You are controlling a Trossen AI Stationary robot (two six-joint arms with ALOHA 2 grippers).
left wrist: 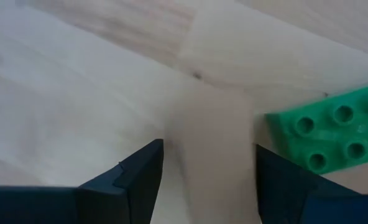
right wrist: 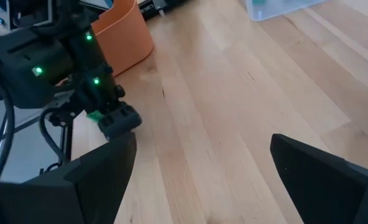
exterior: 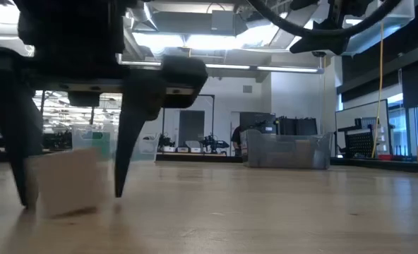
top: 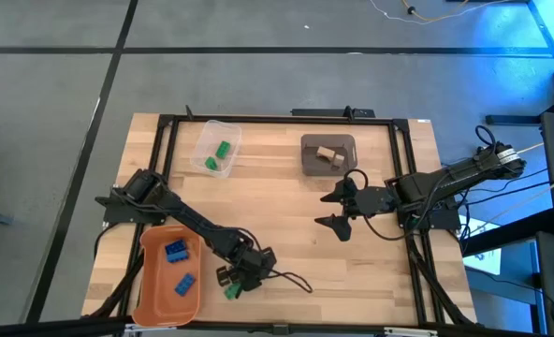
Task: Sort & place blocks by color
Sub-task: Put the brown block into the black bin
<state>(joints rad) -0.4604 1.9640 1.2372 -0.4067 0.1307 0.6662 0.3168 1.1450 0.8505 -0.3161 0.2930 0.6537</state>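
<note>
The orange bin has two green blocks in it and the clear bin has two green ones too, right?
Not quite. The high view shows the orange bin holding three blue blocks, not green ones. The clear bin does hold two green blocks.

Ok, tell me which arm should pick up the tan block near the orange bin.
Left. The left gripper already straddles the tan block, fingers open on either side, right beside the green block. The right gripper hangs open mid-table near the grey bin, far from it.
</note>
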